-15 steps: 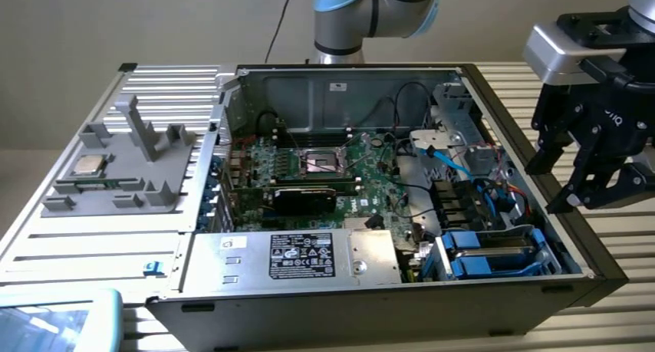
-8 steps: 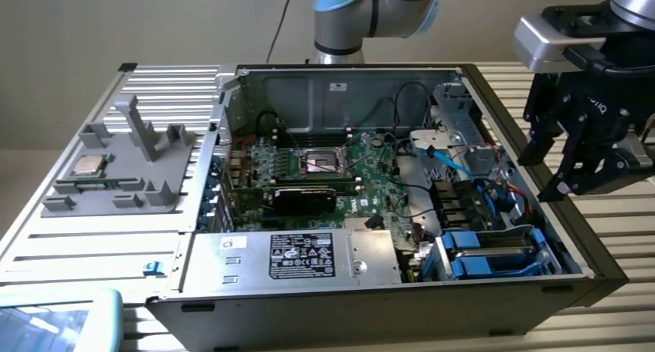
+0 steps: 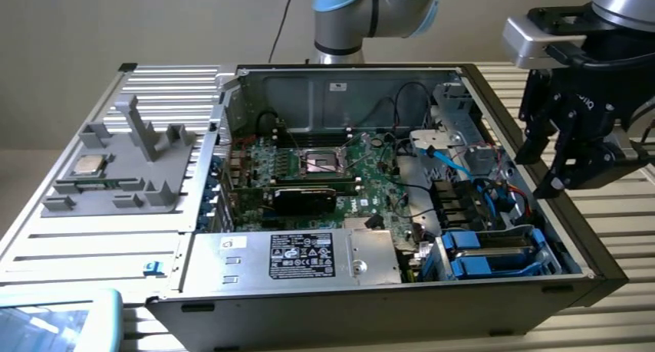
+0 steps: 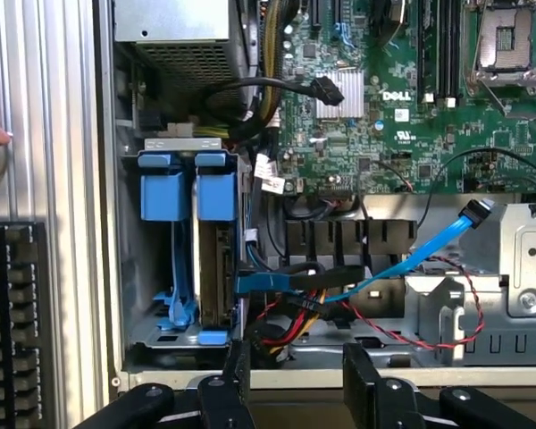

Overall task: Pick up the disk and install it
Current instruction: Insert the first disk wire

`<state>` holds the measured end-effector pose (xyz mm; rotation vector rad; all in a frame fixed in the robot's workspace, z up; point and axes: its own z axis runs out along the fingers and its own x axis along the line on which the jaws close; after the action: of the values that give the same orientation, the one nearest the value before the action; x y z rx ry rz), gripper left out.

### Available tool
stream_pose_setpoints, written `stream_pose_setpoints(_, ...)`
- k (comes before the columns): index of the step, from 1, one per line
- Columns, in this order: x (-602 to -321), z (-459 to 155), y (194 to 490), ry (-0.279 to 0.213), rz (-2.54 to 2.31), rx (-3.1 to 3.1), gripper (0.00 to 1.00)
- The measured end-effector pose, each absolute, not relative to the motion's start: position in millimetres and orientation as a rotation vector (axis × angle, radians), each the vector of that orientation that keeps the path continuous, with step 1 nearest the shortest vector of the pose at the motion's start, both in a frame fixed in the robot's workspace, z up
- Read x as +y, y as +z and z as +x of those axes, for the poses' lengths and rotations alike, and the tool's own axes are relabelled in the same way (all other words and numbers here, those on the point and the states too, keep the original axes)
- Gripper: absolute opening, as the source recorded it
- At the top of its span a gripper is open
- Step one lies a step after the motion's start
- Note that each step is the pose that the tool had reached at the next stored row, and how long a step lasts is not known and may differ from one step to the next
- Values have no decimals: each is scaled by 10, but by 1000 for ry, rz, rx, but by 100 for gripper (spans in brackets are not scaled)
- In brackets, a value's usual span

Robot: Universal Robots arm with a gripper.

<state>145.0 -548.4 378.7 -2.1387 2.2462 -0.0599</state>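
With your gripper (image 4: 299,384) spread and empty and the disk (image 4: 216,268) standing on edge in the drive cage (image 4: 147,338) just below and ahead, work squarely and avoid the blue cable (image 4: 402,262) alongside.

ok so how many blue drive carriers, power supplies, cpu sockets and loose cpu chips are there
blue drive carriers: 2
power supply: 1
CPU socket: 1
loose CPU chip: 1
total: 5
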Motion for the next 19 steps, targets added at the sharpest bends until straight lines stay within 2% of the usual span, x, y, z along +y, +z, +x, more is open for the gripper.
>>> stream_pose_setpoints(19, -5477, 1376, 3588, -88, -1959, 2384, 54)
